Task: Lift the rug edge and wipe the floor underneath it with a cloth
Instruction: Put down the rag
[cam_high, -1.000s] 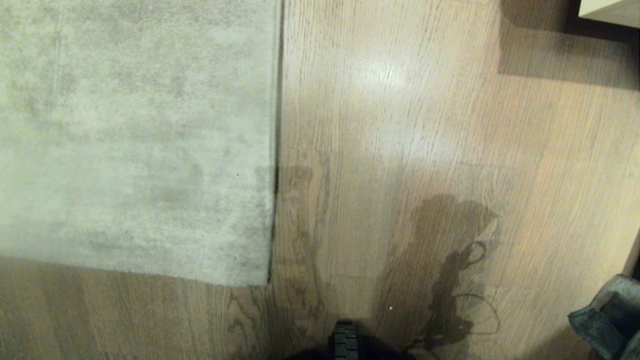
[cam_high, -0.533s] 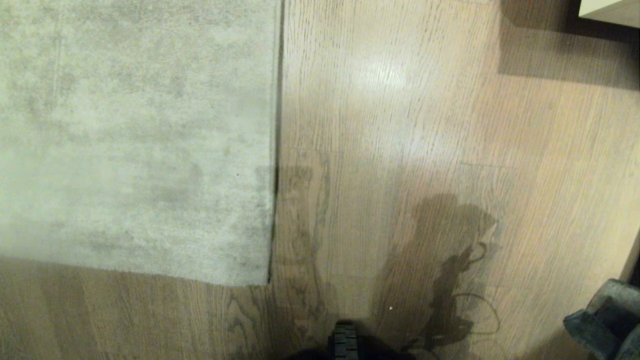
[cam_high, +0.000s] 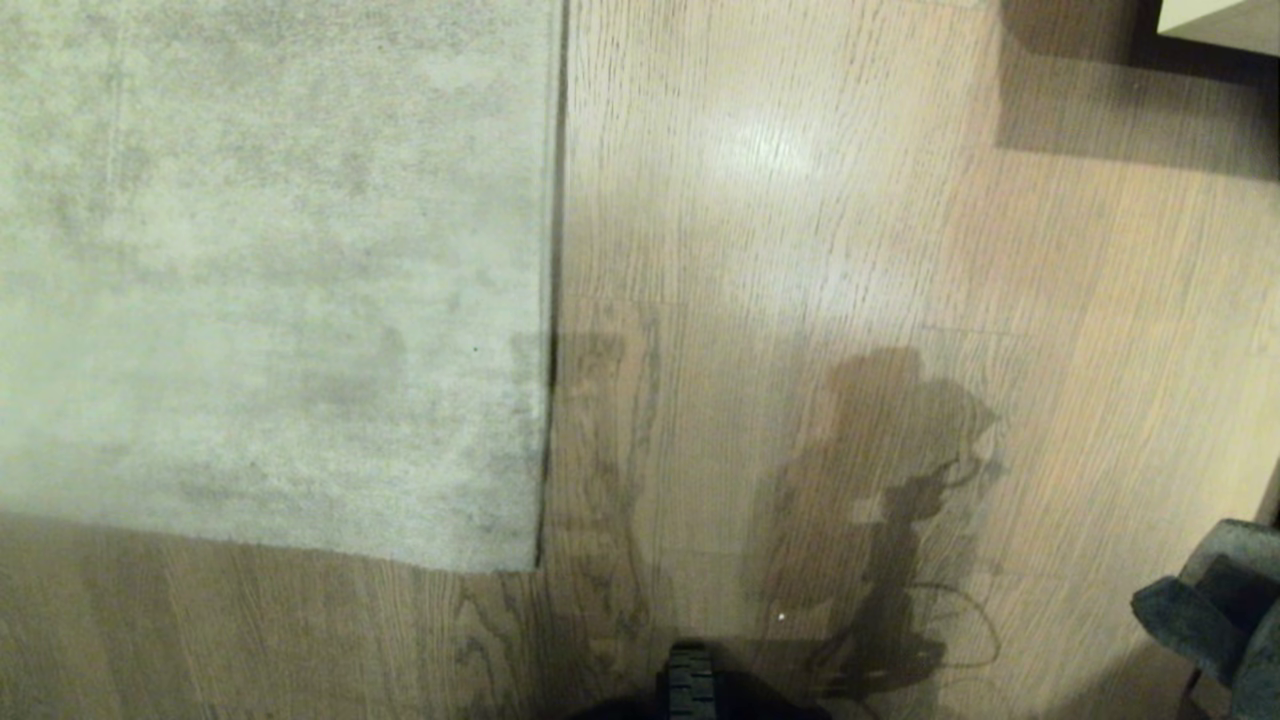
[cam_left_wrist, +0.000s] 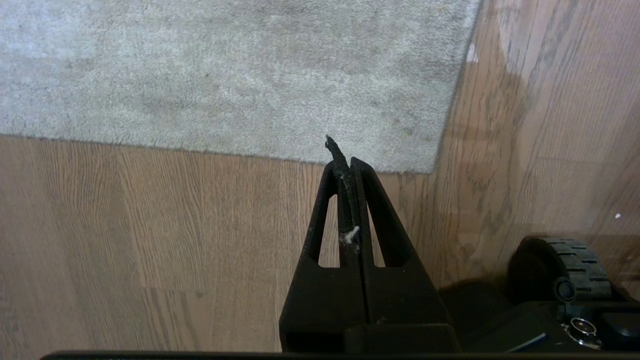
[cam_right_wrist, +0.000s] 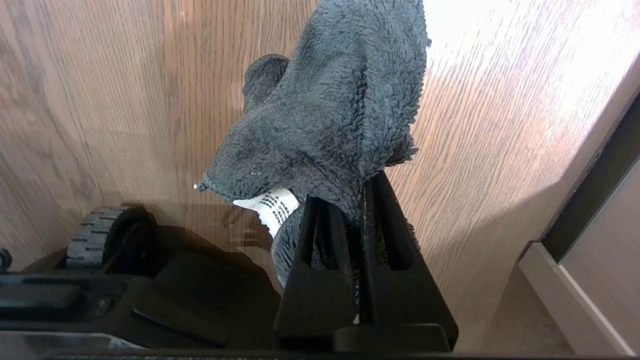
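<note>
The pale grey rug (cam_high: 270, 280) lies flat on the wood floor (cam_high: 800, 250), its rug edge (cam_high: 548, 300) running straight up the head view and a nearer border (cam_high: 270, 540) running across. The left wrist view shows the rug's corner (cam_left_wrist: 430, 160). My left gripper (cam_left_wrist: 347, 162) hangs above the floor just short of that border, shut and empty, with a bit of lint on it. My right gripper (cam_right_wrist: 362, 192) is shut on the dark grey cloth (cam_right_wrist: 330, 115), which droops over its fingertips above bare floor. The cloth (cam_high: 1210, 620) also shows at the head view's lower right.
A pale piece of furniture (cam_high: 1220, 20) casts a shadow at the top right. My base and its wheel (cam_high: 690, 680) sit at the bottom middle. A low cabinet or baseboard (cam_right_wrist: 575, 290) stands close on the right arm's outer side.
The cloth at the lower right of the head view has risen a little, and the arm's shadow on the floor has shifted upward. The rug and the left gripper have not moved.
</note>
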